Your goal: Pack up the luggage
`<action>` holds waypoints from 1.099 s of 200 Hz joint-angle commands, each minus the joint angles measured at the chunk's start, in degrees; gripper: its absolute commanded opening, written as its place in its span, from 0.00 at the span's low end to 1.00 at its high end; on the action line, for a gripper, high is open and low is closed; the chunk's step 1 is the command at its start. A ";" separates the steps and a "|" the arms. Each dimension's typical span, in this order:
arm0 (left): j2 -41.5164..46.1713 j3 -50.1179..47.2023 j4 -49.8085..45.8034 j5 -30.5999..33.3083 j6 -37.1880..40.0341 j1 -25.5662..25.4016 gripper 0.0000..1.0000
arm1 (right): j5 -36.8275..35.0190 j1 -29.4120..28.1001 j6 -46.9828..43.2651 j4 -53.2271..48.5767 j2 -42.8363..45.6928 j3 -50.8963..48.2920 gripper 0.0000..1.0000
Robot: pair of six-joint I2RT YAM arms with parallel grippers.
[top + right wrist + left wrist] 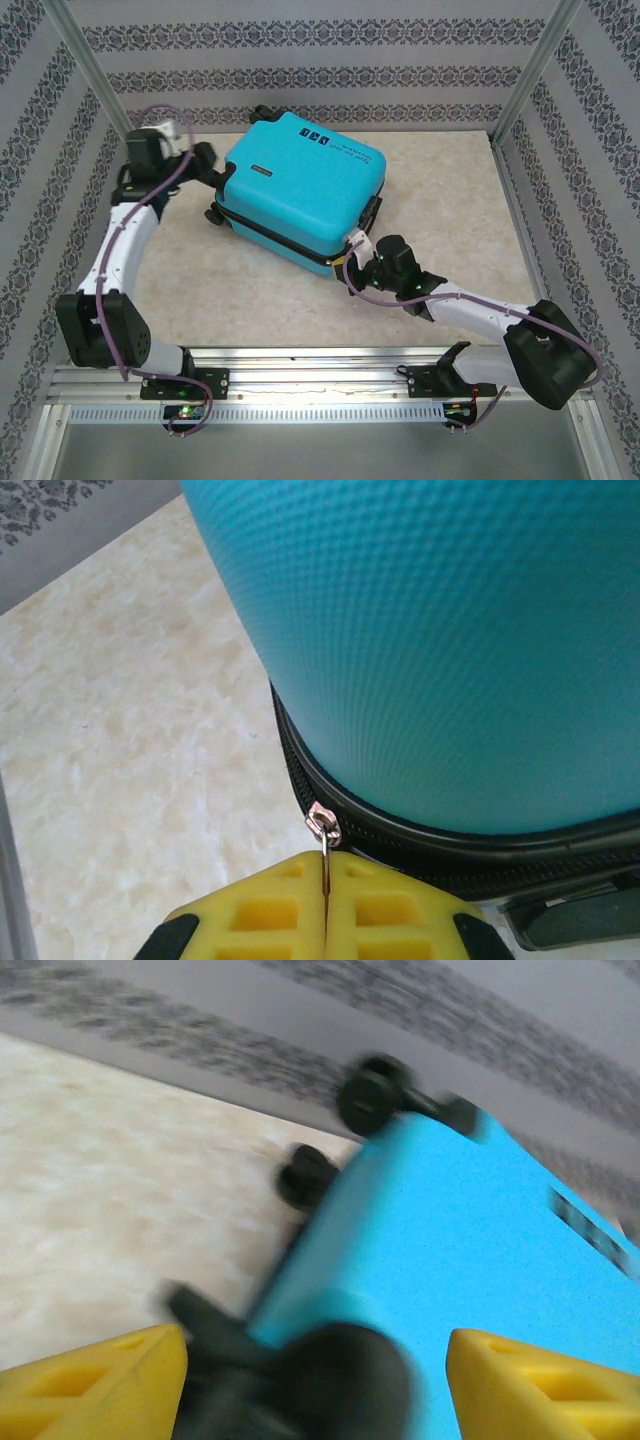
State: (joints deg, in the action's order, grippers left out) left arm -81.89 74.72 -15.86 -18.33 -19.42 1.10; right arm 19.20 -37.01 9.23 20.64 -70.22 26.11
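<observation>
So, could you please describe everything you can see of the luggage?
The luggage is a small turquoise hard-shell suitcase with a dimpled surface, black wheels and a black zipper band. It lies closed and flat on the table, turned askew. The right pincer pinches its metal zipper pull.

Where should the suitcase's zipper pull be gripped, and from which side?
Grip the thin metal zipper pull by its free end, flat faces between the jaws. It sticks outward from the black zipper band on the suitcase, so come in low from the near corner. The right arm's jaws are shut on it that way.
</observation>
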 commanded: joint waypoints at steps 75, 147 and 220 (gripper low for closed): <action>-17.48 28.76 -28.47 28.42 20.12 -39.51 0.77 | -5.59 -2.05 2.90 7.39 2.12 -3.10 0.00; -46.48 65.21 -47.27 36.64 21.58 -49.26 0.87 | -6.10 -3.05 3.48 6.69 3.10 -3.69 0.00; -54.67 74.78 -52.04 36.15 23.87 -52.35 1.00 | -5.53 -3.13 3.73 6.86 2.99 -4.16 0.00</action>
State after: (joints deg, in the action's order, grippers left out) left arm -134.63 147.72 -63.35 15.77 2.83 -49.52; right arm 13.47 -39.29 12.10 25.78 -68.07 22.72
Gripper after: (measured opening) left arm 0.995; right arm 0.048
